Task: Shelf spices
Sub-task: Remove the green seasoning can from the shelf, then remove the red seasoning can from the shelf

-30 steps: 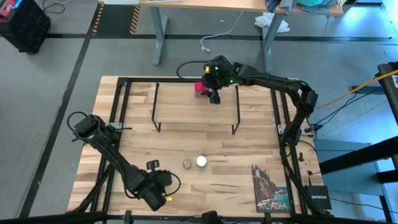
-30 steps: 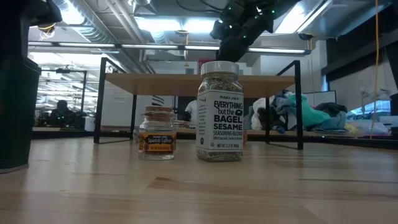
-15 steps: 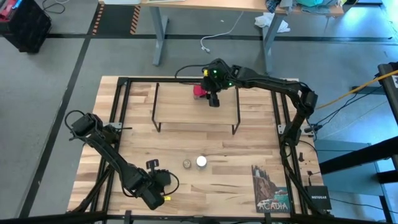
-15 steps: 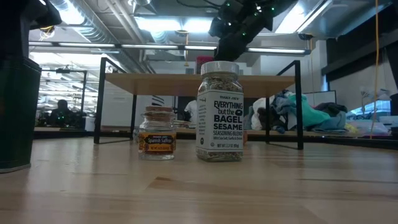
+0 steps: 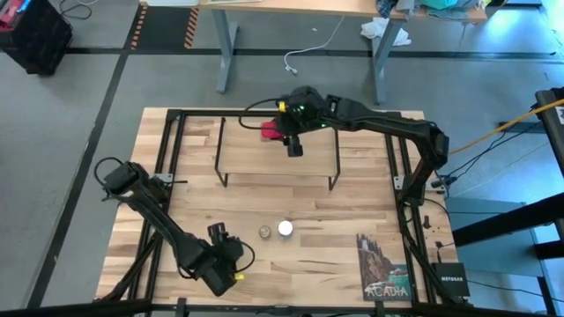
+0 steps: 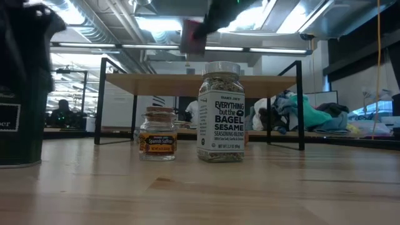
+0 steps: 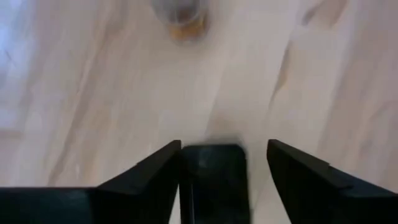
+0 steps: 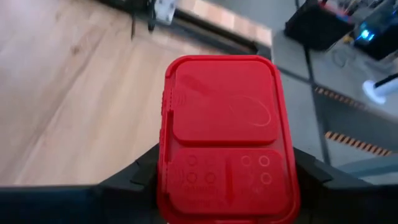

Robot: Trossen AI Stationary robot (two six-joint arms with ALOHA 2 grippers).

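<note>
My right gripper (image 5: 280, 132) hovers over the far part of the shelf (image 5: 264, 163) and is shut on the red square tin (image 5: 270, 130). In the low view the tin (image 6: 194, 34) shows blurred above the plank (image 6: 156, 84). My left gripper (image 5: 218, 236) is low at the near left, open, with the dark square tin (image 7: 214, 180) standing on the table between its fingers. The white-capped clear jar (image 5: 285, 228) and the tiny tan jar (image 5: 264, 232) stand on their bases side by side in the table's near middle. My right gripper pinches the red tin between its two fingers (image 8: 134, 177), one on each of two opposite side walls (image 8: 163, 155); the lid faces the wrist camera. The tin is lifted clear above the shelf plank. My left gripper: one finger (image 7: 149, 180) lies close against the dark tin's side; I cannot tell if it touches.
Black frame rails (image 5: 172, 167) run around the tabletop. A picture book (image 5: 382, 264) lies at the near right, with a small black box (image 5: 449, 277) beside the table edge. Bare plank spans the shelf's middle and near part, with open tabletop between shelf and jars.
My right gripper has carried the red tin toward the table's left over the shelf, and the tin now shows left of the white-capped jar in the low view. At the near left the dark tin has shifted a little on the table and shows blurred.
</note>
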